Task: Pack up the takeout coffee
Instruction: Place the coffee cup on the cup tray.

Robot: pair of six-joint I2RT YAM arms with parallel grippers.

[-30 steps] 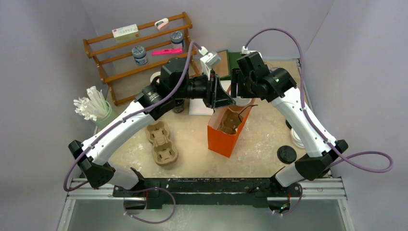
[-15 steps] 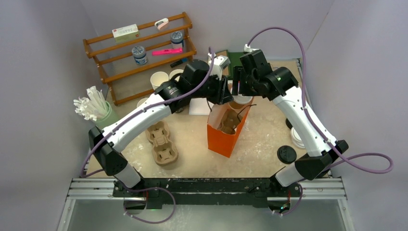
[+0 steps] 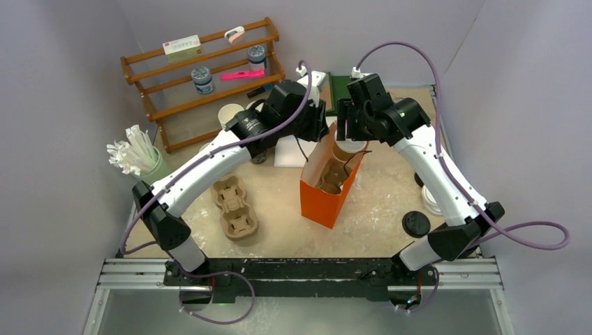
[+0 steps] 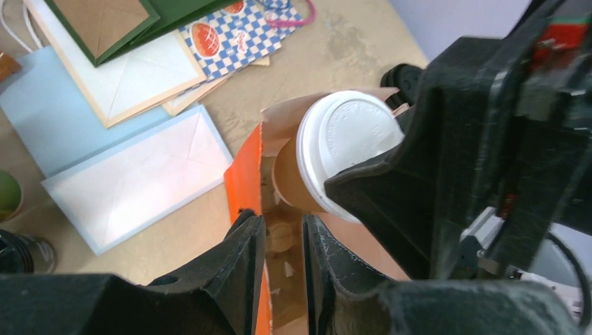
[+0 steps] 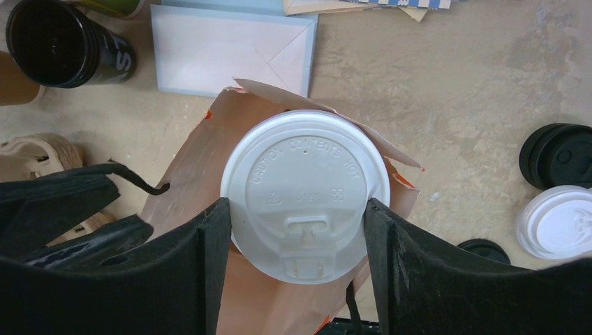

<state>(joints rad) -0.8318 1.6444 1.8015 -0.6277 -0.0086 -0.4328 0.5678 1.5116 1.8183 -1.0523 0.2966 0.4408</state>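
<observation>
Right fingers [image 5: 202, 265] clasp the takeout coffee cup [image 4: 290, 183] from both sides just under its lid [image 5: 305, 188]. They hold it upright in the far end of the mouth of the orange paper bag [image 3: 317, 202]. Left fingers [image 4: 244, 279] stand parted at the bag's top edge on its left side. The bag stands upright mid-table, brown inside, with a tan cardboard carrier [image 3: 328, 180] down in it. The cup's wall is brown kraft paper. Its round white plastic lid is pressed fully on, with raised lettering and a sip tab. A black cup [image 5: 52, 42], dark inside, stands on the table [image 5: 454, 84] left of the bag.
</observation>
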